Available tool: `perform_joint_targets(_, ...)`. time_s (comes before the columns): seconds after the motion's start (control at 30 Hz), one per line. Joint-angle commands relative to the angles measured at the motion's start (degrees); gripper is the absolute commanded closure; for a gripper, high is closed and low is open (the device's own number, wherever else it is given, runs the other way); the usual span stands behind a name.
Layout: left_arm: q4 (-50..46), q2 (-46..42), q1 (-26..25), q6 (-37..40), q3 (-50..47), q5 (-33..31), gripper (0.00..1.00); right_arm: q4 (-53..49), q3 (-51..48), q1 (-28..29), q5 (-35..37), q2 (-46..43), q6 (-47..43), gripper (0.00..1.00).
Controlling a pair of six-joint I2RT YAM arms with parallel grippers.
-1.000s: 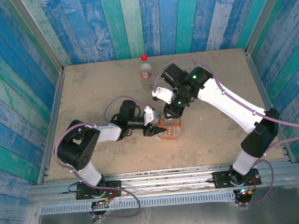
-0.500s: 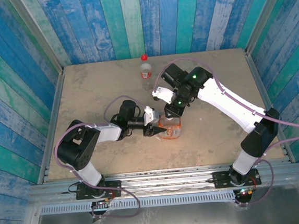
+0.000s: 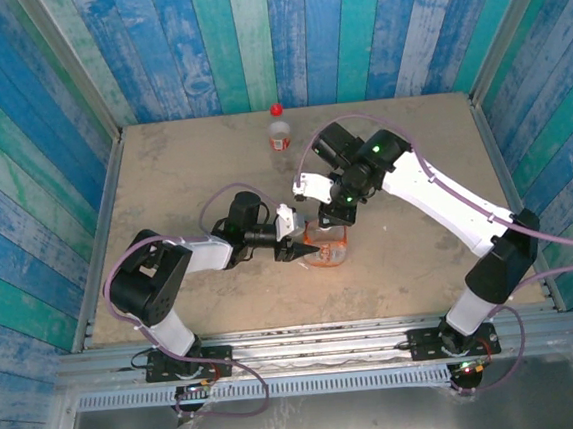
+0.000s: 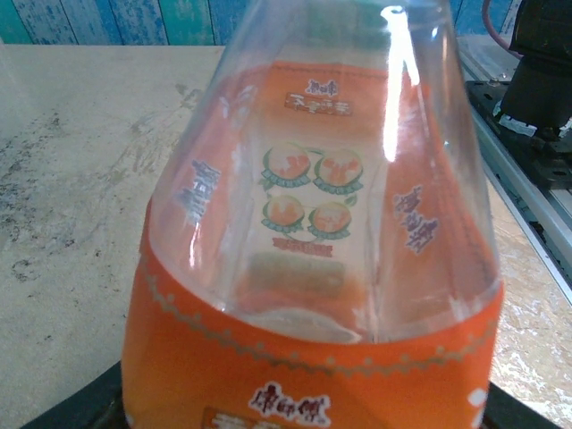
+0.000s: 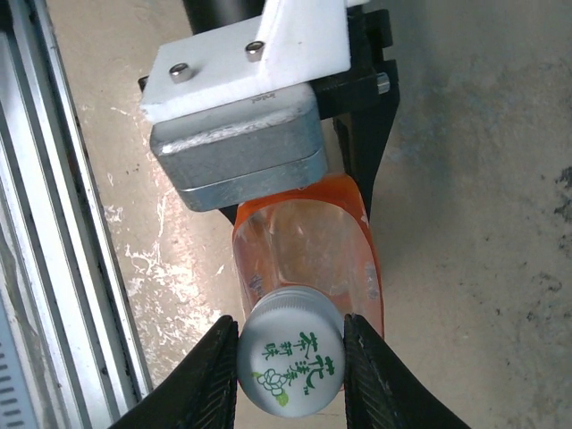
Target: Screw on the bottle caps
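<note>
the right tool (image 5: 290, 323) is clenched on the white cap (image 5: 290, 365) atop the orange-labelled bottle (image 5: 308, 237), which stands mid desk (image 3: 163, 175), grasped low by the left tool (image 3: 297, 247).

My left black two-finger gripper (image 3: 295, 246) lies level, jaws clamping the orange-labelled clear bottle (image 4: 313, 268); my right gripper (image 5: 290, 344) points down, pinching its white round cap (image 5: 288, 365).

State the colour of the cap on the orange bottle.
White cap with green print; right wrist view.

Orange bottle (image 4: 313, 268) neck & base cropped, L wrist view.
</note>
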Motion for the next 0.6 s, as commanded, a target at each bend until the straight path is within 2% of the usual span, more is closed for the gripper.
perform_joint_targets(0.0, -4.36, -1.22, 0.39, 0.29, 0.01, -1.73, 0.41, -3.53, -2.05, 0.23, -2.21, -2.0, -8.65, 0.74)
perform_joint_targets(0.3, -4.49, -1.02, 0.39, 0.27, 0.25, -1.42, 0.41, -3.06, -4.44, 0.36, -2.4, -4.21, -16.04, 0.75)
perform_joint_targets(0.57, -2.76, -1.27, 0.38, -1.48, 0.13, -1.67, 0.41, -3.9, -4.27, 1.56, 4.49, -3.25, -9.47, 0.79)
